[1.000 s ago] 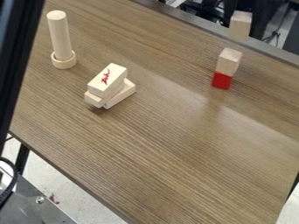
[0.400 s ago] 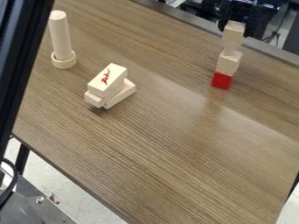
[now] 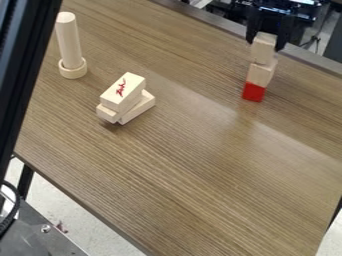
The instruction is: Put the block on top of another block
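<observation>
The black gripper [image 3: 266, 42] hangs at the upper right, its two fingers closed on either side of a plain wooden block [image 3: 262, 50]. That block is directly above a second plain wooden block [image 3: 260, 74], slightly off to its left, and their faces meet or nearly meet; I cannot tell if its full weight rests there. The second block stands on a red block [image 3: 254, 92], which sits on the table [image 3: 200, 165].
Left of centre lies a small pile of wooden blocks, the top one [image 3: 123, 91] with a red mark. A wooden cylinder [image 3: 69, 40] stands in a round ring [image 3: 73, 69] at the upper left. A black post [image 3: 23, 65] crosses the left edge.
The gripper has come down into view at the upper right. The block it holds has moved down and slightly left, onto or just over the stack. The other blocks have kept their places.
</observation>
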`<state>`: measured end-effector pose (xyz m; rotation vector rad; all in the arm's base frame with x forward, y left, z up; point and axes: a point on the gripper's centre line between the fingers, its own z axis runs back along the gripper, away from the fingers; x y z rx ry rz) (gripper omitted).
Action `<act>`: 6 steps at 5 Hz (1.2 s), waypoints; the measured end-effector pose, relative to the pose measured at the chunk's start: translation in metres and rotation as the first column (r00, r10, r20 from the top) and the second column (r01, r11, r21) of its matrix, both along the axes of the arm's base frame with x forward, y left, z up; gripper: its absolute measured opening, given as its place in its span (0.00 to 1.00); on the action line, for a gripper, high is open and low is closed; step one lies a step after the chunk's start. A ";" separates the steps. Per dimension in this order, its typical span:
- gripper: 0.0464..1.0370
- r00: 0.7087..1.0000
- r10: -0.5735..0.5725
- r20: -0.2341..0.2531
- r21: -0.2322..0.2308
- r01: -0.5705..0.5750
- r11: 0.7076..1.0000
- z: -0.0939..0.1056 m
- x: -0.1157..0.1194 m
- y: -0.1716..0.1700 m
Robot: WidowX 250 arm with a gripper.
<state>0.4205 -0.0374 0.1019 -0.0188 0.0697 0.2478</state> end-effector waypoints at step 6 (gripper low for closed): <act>0.96 0.986 0.083 0.145 -0.016 -0.082 0.997 0.065 -0.007 0.020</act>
